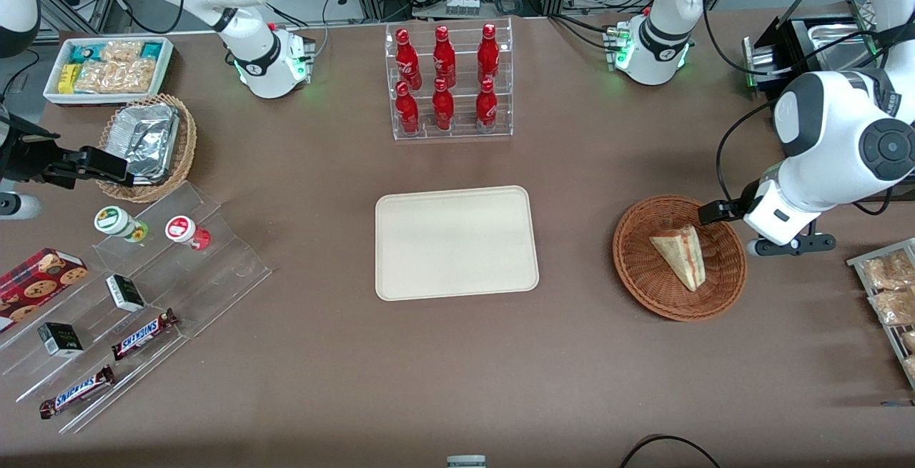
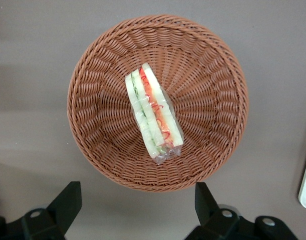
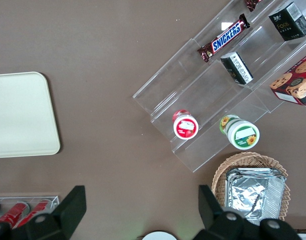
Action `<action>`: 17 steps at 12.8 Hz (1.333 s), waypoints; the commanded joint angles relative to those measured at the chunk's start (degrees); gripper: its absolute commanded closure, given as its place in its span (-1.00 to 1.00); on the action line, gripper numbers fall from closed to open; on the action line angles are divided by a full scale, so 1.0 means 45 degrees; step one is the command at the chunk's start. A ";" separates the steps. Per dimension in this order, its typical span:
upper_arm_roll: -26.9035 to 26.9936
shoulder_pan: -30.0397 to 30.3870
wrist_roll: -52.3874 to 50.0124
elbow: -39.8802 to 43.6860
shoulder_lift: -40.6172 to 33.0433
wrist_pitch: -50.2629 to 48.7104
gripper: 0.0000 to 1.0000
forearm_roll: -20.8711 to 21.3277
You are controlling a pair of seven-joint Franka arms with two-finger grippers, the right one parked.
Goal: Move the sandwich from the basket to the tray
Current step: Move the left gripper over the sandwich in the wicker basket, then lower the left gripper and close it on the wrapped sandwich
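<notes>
The pincer (image 2: pixel 135 210) hovers spread apart above the basket (image 2: pixel 93 95). The wrapped sandwich (image 2: pixel 153 117) lies tilted; a skewed grip could let it slip short of the tray (image 1: pixel 456 241).

The sandwich (image 1: pixel 680 255) lies in the reddish-brown wicker basket (image 1: pixel 647 282), its red filling edge facing the working arm's end of the table. The gripper (image 1: pixel 722 211) sits at the basket's rim on that same side, above the table, fingers in plain view. The cream tray (image 1: pixel 456 242) rests flat near the table's middle, well apart from the basket. Farther from the camera than the tray stands a clear rack of red bottles (image 1: pixel 447 79) (six, in two rows). Toward the parked arm's end lie two Snickers bars (image 1: pixel 143 334) on clear acrylic steps (image 1: pixel 214 268).
</notes>
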 commanded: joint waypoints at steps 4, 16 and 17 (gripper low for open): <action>-0.0036 -0.0142 -0.4364 -0.0601 0.0013 0.1071 -1.00 -0.0044; -0.0095 -0.0533 -0.7382 -0.2553 0.0579 0.4428 -1.00 -0.0122; -0.0114 -0.0533 -0.7382 -0.2651 0.0677 0.4702 -1.00 -0.0122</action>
